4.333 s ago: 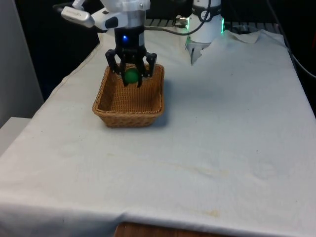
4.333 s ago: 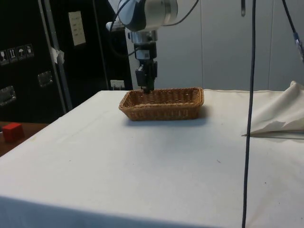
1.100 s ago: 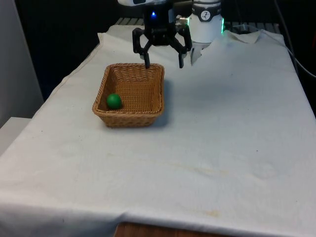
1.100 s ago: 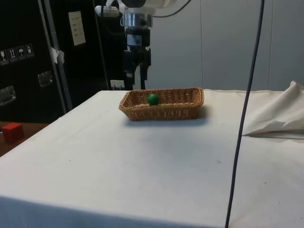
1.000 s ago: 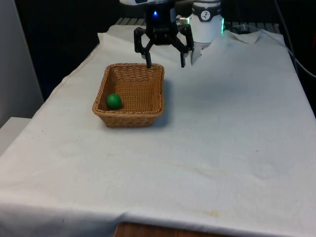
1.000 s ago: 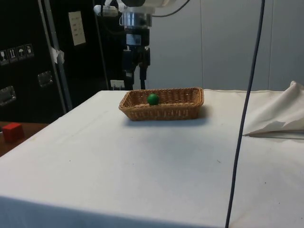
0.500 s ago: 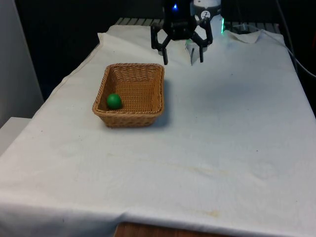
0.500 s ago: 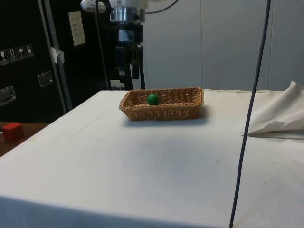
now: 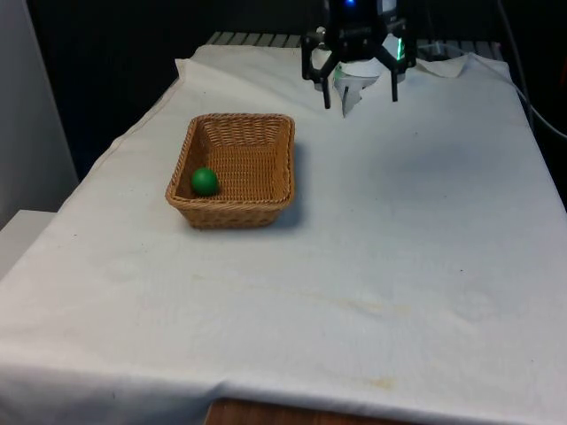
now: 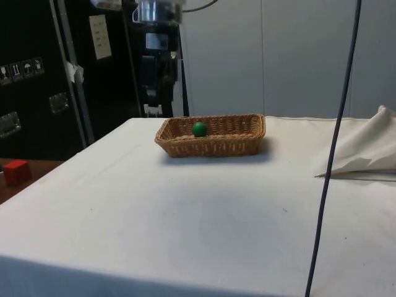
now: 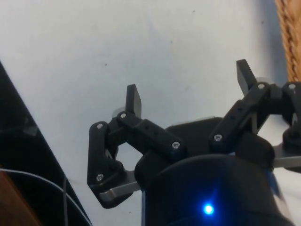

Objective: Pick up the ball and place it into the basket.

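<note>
A small green ball (image 9: 205, 181) lies inside the woven wicker basket (image 9: 266, 200), near its corner on the front view's left; from the side the ball (image 10: 198, 129) peeks over the basket's rim (image 10: 210, 146). My black gripper (image 9: 361, 96) hangs open and empty high above the cloth at the table's far end, well away from the basket towards the front view's right. In the side view the gripper (image 10: 151, 93) hangs left of the basket. The wrist view has the two fingers spread wide around the gripper (image 11: 188, 85) over bare white cloth, with a strip of the basket (image 11: 288, 33) at the edge.
A crumpled fold of white cloth (image 9: 353, 93) lies at the far end below the gripper, and more bunched cloth (image 10: 362, 151) shows in the side view. A black cable (image 10: 331, 148) hangs across the side view. A red block (image 10: 16, 171) sits off the table.
The open gripper has risen and travelled away from the basket towards the front view's right and the table's far end. The ball stays still in the basket.
</note>
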You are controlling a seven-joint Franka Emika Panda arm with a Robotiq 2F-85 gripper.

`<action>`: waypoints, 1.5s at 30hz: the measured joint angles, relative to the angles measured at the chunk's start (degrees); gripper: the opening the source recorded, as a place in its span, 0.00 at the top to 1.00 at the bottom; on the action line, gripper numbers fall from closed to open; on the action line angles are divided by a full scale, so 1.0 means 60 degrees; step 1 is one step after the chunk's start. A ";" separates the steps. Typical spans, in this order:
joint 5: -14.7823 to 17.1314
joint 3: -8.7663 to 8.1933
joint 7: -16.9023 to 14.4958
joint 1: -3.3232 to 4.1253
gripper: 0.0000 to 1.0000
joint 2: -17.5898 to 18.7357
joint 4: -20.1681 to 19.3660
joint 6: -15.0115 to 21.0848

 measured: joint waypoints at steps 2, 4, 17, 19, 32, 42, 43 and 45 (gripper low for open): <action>-0.0038 0.0095 0.0048 0.0000 0.00 -0.0038 0.0000 -0.0019; -0.0048 0.0143 0.0067 0.0010 0.00 -0.0067 0.0000 -0.0029; -0.0267 0.0735 0.0344 0.0010 0.00 -0.0668 -0.0315 -0.0201; -0.0277 0.0745 0.0344 0.0010 0.00 -0.0831 -0.0497 -0.0201; -0.0372 0.0754 0.0516 0.0010 0.00 -0.1948 -0.1327 -0.0401; -0.0621 0.0754 0.0850 0.0000 0.00 -0.2445 -0.1700 -0.0583; -0.0649 0.0754 0.0898 0.0000 0.00 -0.2445 -0.1700 -0.0611; -0.0783 0.0754 0.1041 -0.0019 0.00 -0.2445 -0.1700 -0.0688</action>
